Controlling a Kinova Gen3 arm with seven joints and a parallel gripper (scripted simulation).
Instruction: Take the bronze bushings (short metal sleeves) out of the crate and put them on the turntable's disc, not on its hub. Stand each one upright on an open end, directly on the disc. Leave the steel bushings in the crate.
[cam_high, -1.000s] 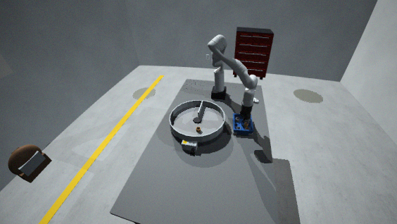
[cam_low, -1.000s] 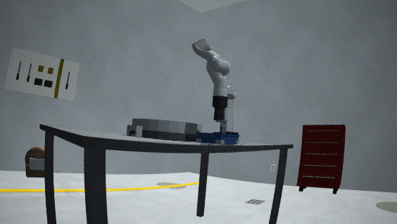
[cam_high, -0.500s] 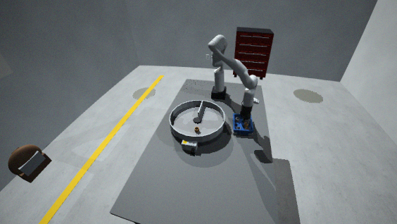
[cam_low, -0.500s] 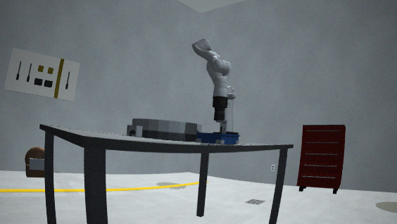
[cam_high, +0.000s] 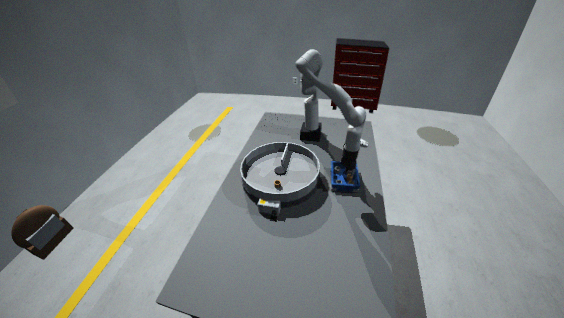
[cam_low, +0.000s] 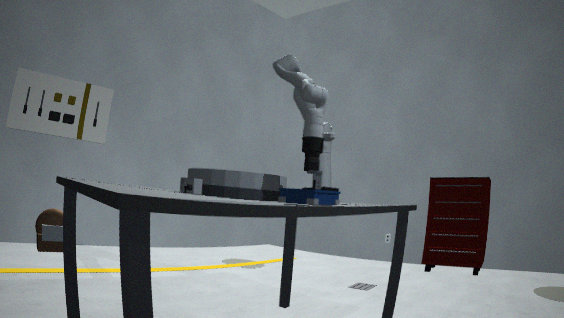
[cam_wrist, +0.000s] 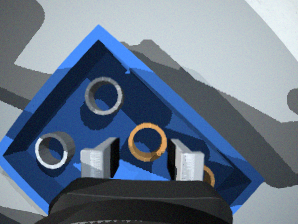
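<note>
My gripper (cam_high: 349, 171) (cam_low: 315, 184) (cam_wrist: 143, 152) is open and points down over the blue crate (cam_high: 346, 189) (cam_low: 325, 197) (cam_wrist: 56, 79). In the wrist view a bronze bushing (cam_wrist: 148, 159) shows its round open end between the two fingers, with a gap on either side. A second bronze bushing (cam_wrist: 211, 176) is partly hidden behind the right finger. One steel bushing (cam_wrist: 87, 96) stands near the crate's upper corner, another steel bushing (cam_wrist: 70, 145) at the left. On the turntable's disc (cam_high: 260, 175), a bronze bushing (cam_high: 277, 184) appears to stand upright, in front of the hub (cam_high: 280, 171).
The turntable has a raised wall (cam_high: 243, 181) (cam_low: 230, 182) all round, beside the crate. A thin upright divider (cam_high: 285, 154) runs from near the hub to the back wall. A small grey box (cam_high: 270, 206) sits at the turntable's front. The crate's walls surround the fingers.
</note>
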